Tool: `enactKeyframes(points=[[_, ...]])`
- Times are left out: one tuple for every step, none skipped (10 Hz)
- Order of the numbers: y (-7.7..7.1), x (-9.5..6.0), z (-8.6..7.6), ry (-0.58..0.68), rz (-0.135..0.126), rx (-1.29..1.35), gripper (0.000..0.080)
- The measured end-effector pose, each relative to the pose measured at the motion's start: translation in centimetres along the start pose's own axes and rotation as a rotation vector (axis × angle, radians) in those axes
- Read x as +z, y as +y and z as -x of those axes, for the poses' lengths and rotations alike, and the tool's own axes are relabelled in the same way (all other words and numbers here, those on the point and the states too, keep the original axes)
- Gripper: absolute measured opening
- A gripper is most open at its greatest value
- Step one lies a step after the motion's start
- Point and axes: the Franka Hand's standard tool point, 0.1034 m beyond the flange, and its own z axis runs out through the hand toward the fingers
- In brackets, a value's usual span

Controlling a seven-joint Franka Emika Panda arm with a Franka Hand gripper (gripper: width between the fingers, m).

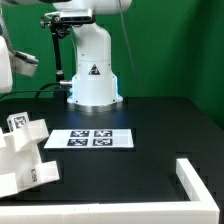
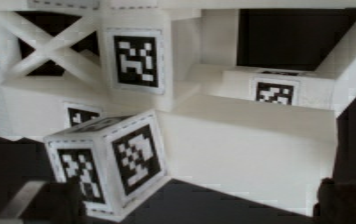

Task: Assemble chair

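Observation:
The chair's white plastic pieces (image 1: 25, 155) sit joined at the exterior view's lower left, tags showing on top. In the wrist view they fill the frame: a cross-braced frame (image 2: 50, 50), a slotted panel with a tag (image 2: 136, 60), a tagged block (image 2: 273, 90) and a nearer tagged block (image 2: 113, 160) standing tilted. My gripper (image 2: 201, 208) is open just above these pieces. Its dark fingertips (image 2: 54, 203) stand wide apart, and the nearer block lies close to one of them. Nothing is held. In the exterior view only part of my hand (image 1: 8, 68) shows at the left edge.
The marker board (image 1: 90, 139) lies flat in the middle of the black table. A low white L-shaped corner rail (image 1: 200, 180) sits at the exterior view's lower right. The robot's white base (image 1: 92, 70) stands at the back.

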Motion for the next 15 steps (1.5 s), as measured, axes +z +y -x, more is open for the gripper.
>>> enactKeyframes(points=[[-0.2, -0.1, 0.1, -0.004, -0.001, 0.004, 0.0649], [-1.5, -0.9, 0.3, -0.024, -0.009, 0.004, 0.0649], [-3.4, -1.6, -0.1, -0.018, -0.016, -0.008, 0.0649], [-5.4, -1.7, -0.5, -0.001, -0.017, -0.019, 0.0649], [-7.1, -1.3, -0.4, 0.010, -0.019, -0.037, 0.0649], [-6.9, -1.2, -0.4, 0.009, -0.018, -0.041, 0.0649], [-6.8, -1.2, -0.5, 0.009, -0.016, -0.038, 0.0649], [-6.8, -1.2, -0.4, 0.009, -0.016, -0.039, 0.0649], [-6.8, -1.2, -0.4, 0.009, -0.016, -0.039, 0.0649], [-7.2, -0.8, -0.4, 0.018, -0.013, -0.041, 0.0649], [-7.8, -0.5, -0.4, 0.022, -0.010, -0.039, 0.0649], [-8.2, -0.2, -0.4, 0.025, -0.007, -0.039, 0.0649], [-8.3, 0.2, -0.4, 0.025, -0.002, -0.038, 0.0649], [-8.3, 0.4, -0.2, 0.023, 0.001, -0.035, 0.0649], [-8.2, 0.7, -0.2, 0.024, 0.005, -0.036, 0.0649]])
